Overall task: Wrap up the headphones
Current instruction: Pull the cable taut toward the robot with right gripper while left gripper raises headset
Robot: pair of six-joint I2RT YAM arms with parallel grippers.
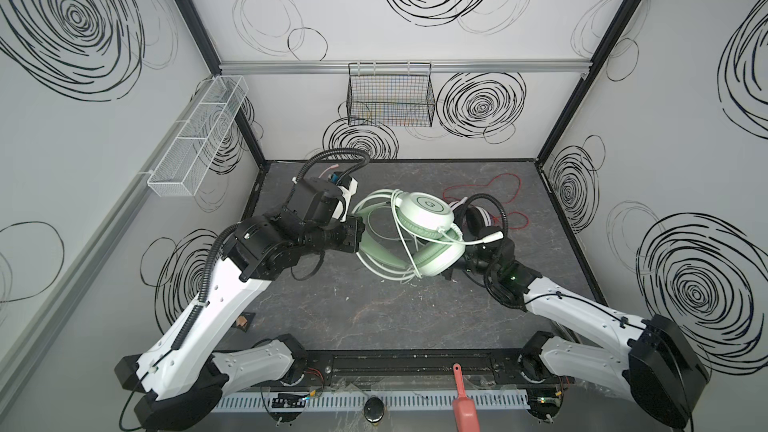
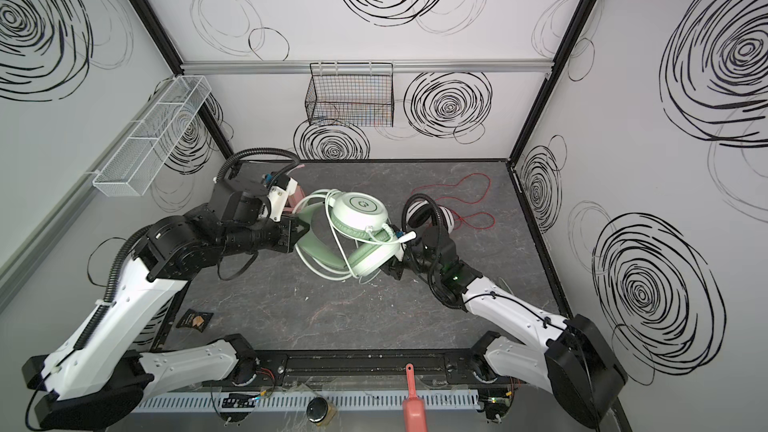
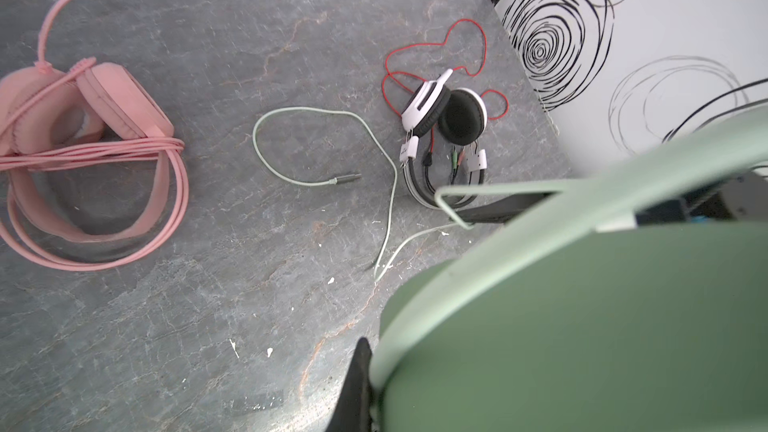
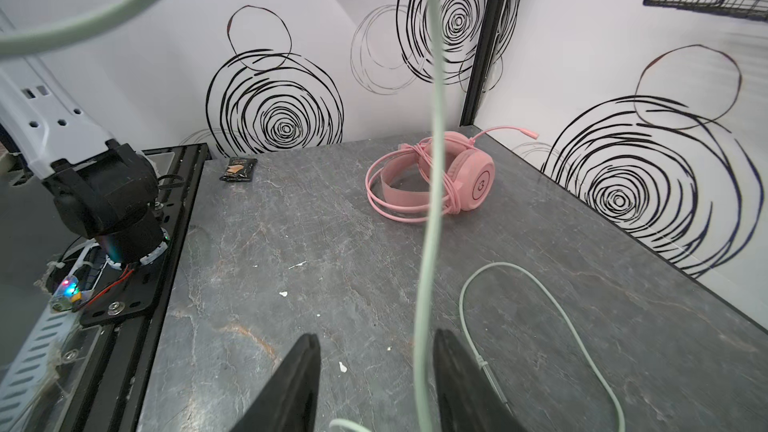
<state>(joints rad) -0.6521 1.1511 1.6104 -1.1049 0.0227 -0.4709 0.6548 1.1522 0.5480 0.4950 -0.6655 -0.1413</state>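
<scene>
The mint-green headphones (image 1: 424, 209) (image 2: 359, 205) hang above the table's middle, with pale green cable looped round them. My left gripper (image 1: 358, 234) (image 3: 374, 392) is shut on their headband (image 3: 582, 326). Under the lower earcup my right gripper (image 4: 376, 336) stands open; the pale green cable (image 4: 430, 201) runs down between its fingers, near one of them, unclamped. The cable's loose end and plug (image 3: 347, 177) lie on the table. The pink headphones (image 3: 124, 105) (image 4: 469, 176) lie at the back left with their cable wound round them. The white-and-black headphones (image 3: 440, 114) lie back right, their red cable (image 3: 432, 47) loose.
A black wire basket (image 1: 390, 97) hangs on the back wall and a white mesh basket (image 1: 199, 135) on the left wall. A small dark packet (image 2: 194, 320) lies near the front left. A pink scoop (image 1: 465, 405) sits at the front rail.
</scene>
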